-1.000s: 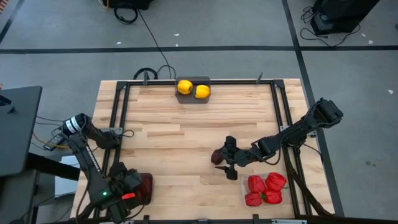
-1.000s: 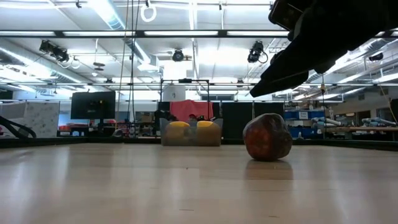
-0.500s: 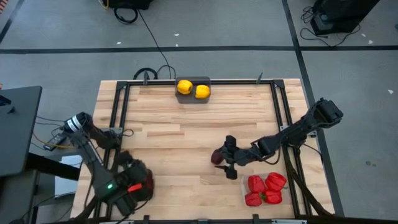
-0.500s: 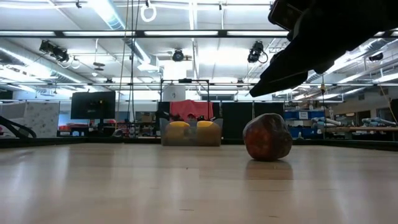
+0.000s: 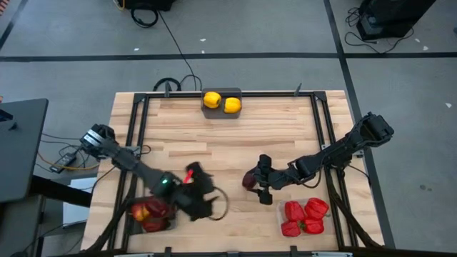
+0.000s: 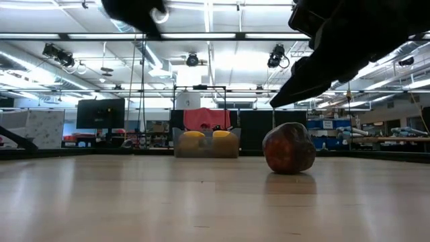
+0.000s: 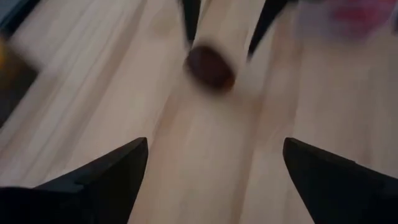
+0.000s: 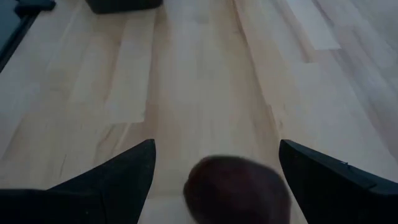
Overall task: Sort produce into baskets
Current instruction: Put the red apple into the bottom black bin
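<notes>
- The wooden table (image 5: 214, 135) is made of pale planks with a dark metal frame along its edges.
- A dark grey basket (image 5: 222, 112) sits at the middle of the far edge, holding two yellow fruits (image 5: 221, 102).
- A clear basket (image 5: 282, 214) rests near the front right corner, holding red peppers (image 5: 303, 216).
- A dark basket (image 5: 151, 216) stands at the front left, with red and maroon fruits inside.
- One maroon fruit (image 5: 249, 179) lies alone on the bare wood, right of centre.
</notes>
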You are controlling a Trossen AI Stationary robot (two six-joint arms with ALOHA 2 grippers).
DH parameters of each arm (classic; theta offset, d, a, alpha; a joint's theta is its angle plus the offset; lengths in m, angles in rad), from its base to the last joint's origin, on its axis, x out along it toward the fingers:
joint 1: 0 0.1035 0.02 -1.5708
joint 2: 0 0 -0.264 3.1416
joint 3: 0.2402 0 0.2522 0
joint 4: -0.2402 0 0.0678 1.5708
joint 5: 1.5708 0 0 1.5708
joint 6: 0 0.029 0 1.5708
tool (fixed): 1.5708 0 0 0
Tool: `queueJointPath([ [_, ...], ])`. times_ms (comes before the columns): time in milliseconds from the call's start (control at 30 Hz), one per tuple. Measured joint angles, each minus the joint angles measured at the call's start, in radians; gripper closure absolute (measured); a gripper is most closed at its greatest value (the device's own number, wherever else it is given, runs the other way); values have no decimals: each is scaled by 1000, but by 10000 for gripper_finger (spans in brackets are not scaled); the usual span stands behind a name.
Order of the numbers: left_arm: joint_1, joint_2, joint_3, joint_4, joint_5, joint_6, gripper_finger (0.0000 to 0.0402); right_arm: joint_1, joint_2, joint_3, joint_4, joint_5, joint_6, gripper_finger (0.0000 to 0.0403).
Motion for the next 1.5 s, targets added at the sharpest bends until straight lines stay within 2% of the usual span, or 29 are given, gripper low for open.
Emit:
queueJointPath([
  [67,46,5,-48,195,11,108,23,0,-2,0,-7,-5,0,53],
  [167,116,19,-100,425,34,184,23,0,-36,0,-53,32,28,53],
  [300,196,52,-133,576,44,193,23,7,-123,0,-211,236,154,53],
  [367,231,84,-139,611,81,193,23,7,-174,1,-297,330,233,53],
  [433,262,127,-137,679,146,188,23,5,-217,0,-369,383,293,53],
  [533,296,197,-136,805,215,180,23,3,-267,0,-429,393,341,53],
  [900,345,387,-86,916,240,160,23,13,-280,1,-436,356,349,53],
  [1233,344,454,-78,900,315,159,26,14,-265,-1,-412,338,351,53],
  [1367,344,471,-73,900,313,157,62,14,-266,-1,-412,338,350,53],
  [1500,344,472,-73,902,303,156,138,14,-266,0,-422,339,357,53],
])
